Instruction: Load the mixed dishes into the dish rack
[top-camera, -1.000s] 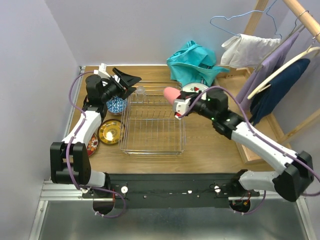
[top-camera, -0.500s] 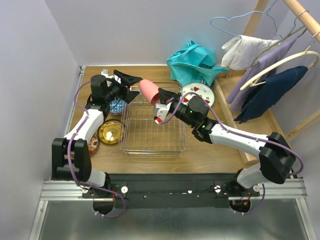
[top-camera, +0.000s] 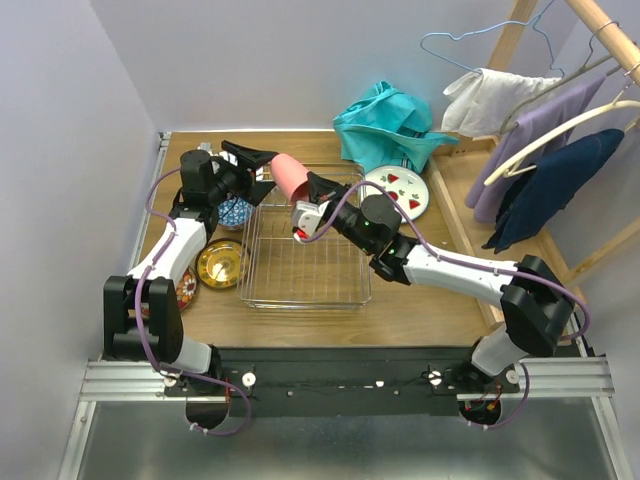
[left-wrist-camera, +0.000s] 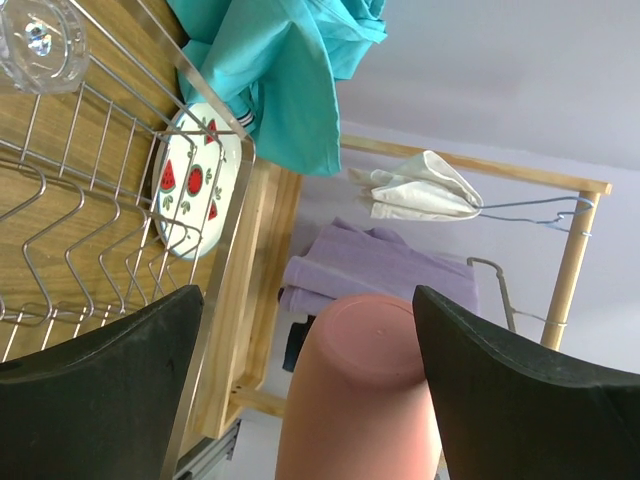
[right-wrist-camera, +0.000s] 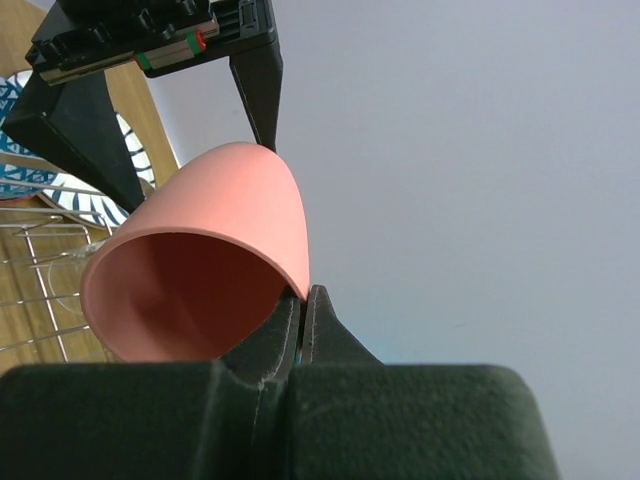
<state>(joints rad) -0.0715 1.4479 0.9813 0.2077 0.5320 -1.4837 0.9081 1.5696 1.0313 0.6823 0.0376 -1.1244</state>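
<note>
The right gripper (top-camera: 302, 207), clamped on the rim of the pink cup (top-camera: 288, 172), is holding it above the far left corner of the dish rack (top-camera: 305, 304), pushing its base between the wide-apart fingers of the left gripper (top-camera: 256, 172), apparently for a handover.

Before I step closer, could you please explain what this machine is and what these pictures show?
These are two robot arms bolted to the near edge of a wooden table. One picture comes from a fixed camera above and behind them; the others from cameras on each wrist. The right end effector pinches the rim of a pink cup above the silver wire dish rack. The left end effector is open, its fingers on either side of the cup's base. On the table lie a gold saucer, a blue patterned bowl and a white plate with red watermelon marks.
</note>
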